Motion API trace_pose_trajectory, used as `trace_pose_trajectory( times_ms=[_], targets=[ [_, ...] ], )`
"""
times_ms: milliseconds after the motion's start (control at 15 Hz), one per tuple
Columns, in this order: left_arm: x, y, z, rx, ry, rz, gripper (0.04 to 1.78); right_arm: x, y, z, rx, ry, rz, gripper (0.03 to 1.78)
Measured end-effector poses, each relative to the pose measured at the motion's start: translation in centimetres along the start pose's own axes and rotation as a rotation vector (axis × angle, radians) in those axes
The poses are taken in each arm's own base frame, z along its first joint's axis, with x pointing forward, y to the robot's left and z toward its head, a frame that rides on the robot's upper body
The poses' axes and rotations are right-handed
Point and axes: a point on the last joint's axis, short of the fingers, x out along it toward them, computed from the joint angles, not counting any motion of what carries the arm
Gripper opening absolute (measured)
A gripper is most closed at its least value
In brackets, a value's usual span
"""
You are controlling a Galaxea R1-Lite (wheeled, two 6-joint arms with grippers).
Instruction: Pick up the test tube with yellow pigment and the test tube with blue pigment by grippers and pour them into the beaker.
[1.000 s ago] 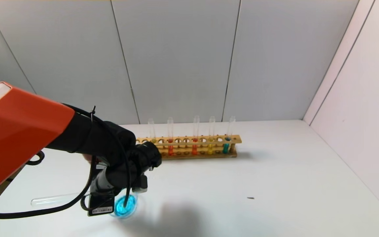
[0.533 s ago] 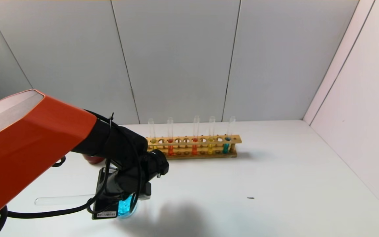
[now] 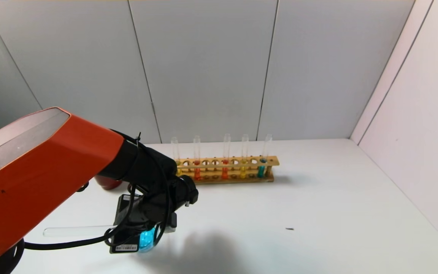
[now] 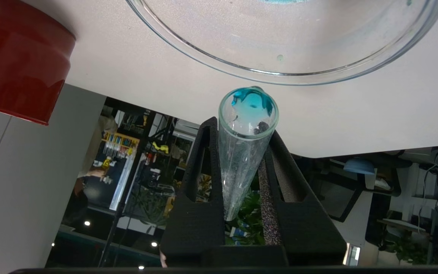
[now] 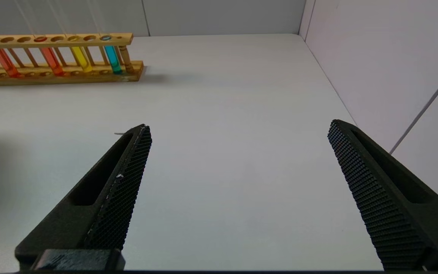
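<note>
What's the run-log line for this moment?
left end effector: shut on blue test tube | over beaker | right end effector: open, idle

Bright, even overhead light fills my feeds; a soft grey shadow pools on the white counter (image 3: 318,198) beneath the left arm (image 3: 44,167), and the red cup (image 4: 17,61) shows faint glare.

Clamped between the left fingers (image 4: 203,152): test tube with blue pigment (image 4: 246,152), slim clear glass, lying nearly level, round bottom sticking out behind the fingers, mouth just past their tips with a little cyan-blue liquid pooled at the lip. Just beyond those fingertips, close to the tube's mouth: beaker (image 4: 280,73), low, wide, clear, standing on the desk, blue liquid inside. Far ahead of the spread right fingers (image 5: 127,171): test tube with yellow pigment (image 5: 81,59), upright, untouched.
</note>
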Motion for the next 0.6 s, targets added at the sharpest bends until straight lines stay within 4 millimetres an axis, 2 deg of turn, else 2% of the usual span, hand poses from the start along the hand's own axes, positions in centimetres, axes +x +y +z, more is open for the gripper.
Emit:
trace_pose_trajectory(
  times_ms=[600],
  targets=[
    [-0.6,-0.15,-0.64,0.005,0.007,-0.002,0.31,0.0,0.0,0.01,0.0,0.0,0.0,1.7]
  ],
)
